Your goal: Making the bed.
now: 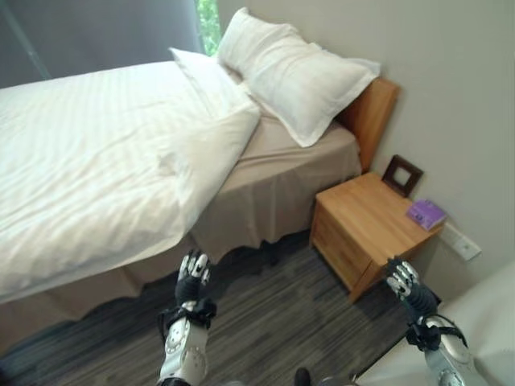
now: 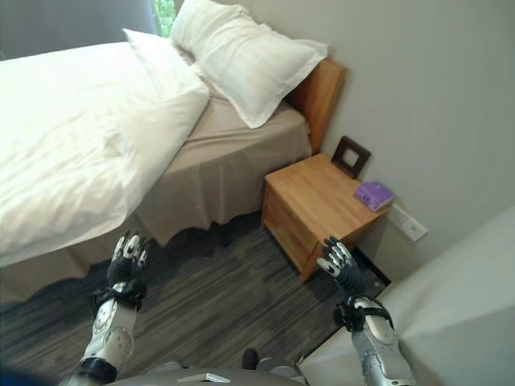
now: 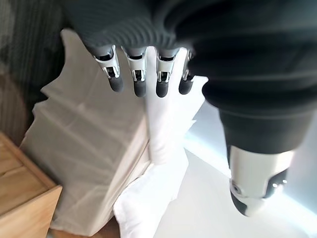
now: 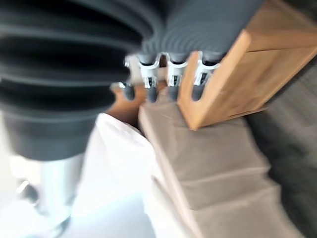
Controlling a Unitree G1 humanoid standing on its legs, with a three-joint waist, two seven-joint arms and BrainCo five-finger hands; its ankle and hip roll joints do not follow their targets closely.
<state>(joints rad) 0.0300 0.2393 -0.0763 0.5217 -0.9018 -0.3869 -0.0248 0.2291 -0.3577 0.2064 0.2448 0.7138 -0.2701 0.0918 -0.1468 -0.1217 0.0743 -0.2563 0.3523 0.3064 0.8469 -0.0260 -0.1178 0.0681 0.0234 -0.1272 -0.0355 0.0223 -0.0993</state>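
- Hovering over the dark floor (image 1: 265,322) short of the bed, the left hand (image 1: 191,281) is seen with fingers straight and relaxed; nothing is held in it.
- The right hand (image 2: 341,267) is raised beside the bedside cabinet (image 2: 318,205), fingers likewise extended and empty.
- The duvet (image 1: 96,161) lies ahead of and above the left hand, well apart from both hands; no contact is made.
- The duvet is spread over most of the mattress, but its near top corner (image 1: 233,129) is folded back on a slant, and the beige sheet (image 1: 278,173) is left exposed toward the headboard (image 1: 370,112).
- Two pillows (image 1: 298,72) are stacked against the headboard end, one partly under the other.
- Progress is judged as partial: the cover is largely laid; squaring the turned corner, smoothing creases and settling the pillows appear to be outstanding.
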